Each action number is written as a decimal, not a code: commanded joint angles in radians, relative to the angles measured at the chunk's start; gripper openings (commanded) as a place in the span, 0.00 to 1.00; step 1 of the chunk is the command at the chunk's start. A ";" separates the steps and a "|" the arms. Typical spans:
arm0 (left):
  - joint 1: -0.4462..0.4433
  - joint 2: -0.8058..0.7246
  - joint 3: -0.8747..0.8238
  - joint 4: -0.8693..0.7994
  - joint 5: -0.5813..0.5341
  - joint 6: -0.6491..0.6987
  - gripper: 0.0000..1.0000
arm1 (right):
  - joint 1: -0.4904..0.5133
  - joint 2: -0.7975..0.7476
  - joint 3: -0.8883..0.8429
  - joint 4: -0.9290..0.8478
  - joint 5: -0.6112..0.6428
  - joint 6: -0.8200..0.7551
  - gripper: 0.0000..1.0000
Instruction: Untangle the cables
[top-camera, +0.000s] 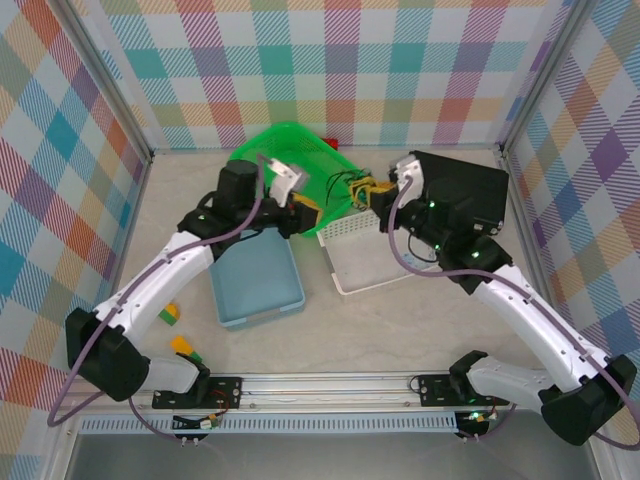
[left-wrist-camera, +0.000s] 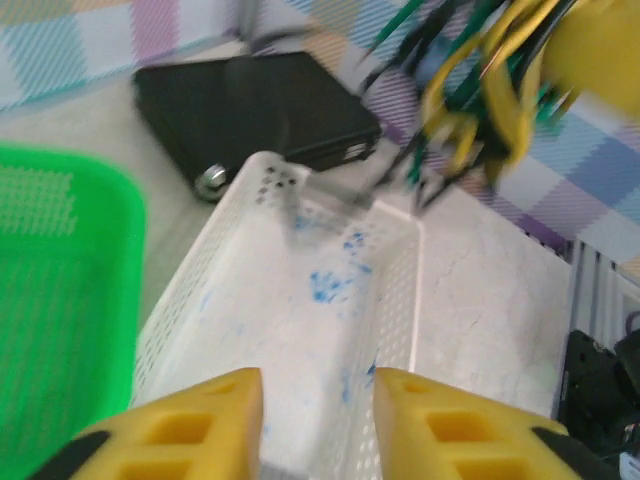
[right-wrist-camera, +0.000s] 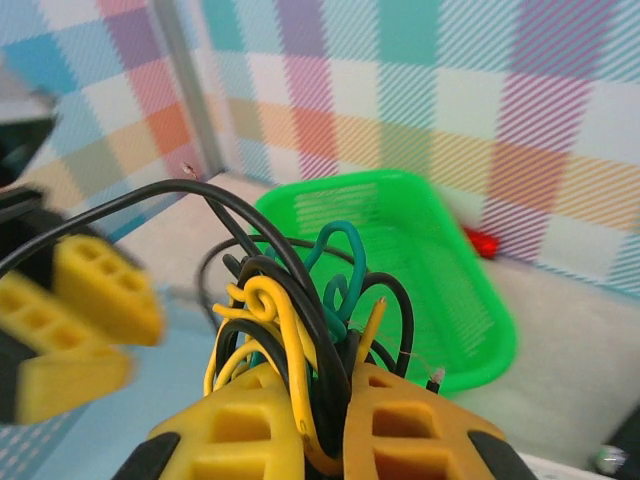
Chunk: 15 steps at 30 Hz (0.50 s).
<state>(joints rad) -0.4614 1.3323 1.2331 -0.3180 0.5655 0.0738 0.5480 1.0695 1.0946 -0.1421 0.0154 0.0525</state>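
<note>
The left arm rises from its base at the near left corner and stretches forward and to the right over the worktop. Its forearm passes above the far edge of a shallow blue tray. Its wrist is bent so that the left end effector points right, at the near rim of the green basket. In the left wrist view this end effector has its two yellow fingers apart with nothing between them, above the white perforated basket.

The right arm climbs from the near right corner and folds at the elbow in front of a black box. It then reaches left, so the right end effector sits just beyond the far rim of the white basket, facing the left one with a small gap.

The cables are one tangled bunch of black, yellow and dark green wire, held off the worktop between the two end effectors. In the right wrist view the right end effector is clamped on this bunch. The cables loop up out of the pinch, and one black strand arcs away to the left, over the blurred yellow left fingers. The left wrist view shows the same cables hanging, blurred, at the upper right, above the far corner of the white basket.
</note>
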 joint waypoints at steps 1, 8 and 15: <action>0.070 -0.059 0.019 -0.171 0.035 0.019 0.50 | -0.043 -0.034 0.032 0.044 -0.005 0.032 0.00; 0.089 -0.139 0.062 -0.189 0.174 0.075 0.90 | -0.110 -0.025 0.008 0.015 -0.204 0.056 0.00; 0.087 -0.154 0.025 0.175 0.268 -0.144 1.00 | -0.133 -0.002 0.027 -0.020 -0.440 0.075 0.00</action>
<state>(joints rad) -0.3706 1.1709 1.2591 -0.3080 0.7715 0.0284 0.4240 1.0603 1.0988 -0.1604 -0.2653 0.1009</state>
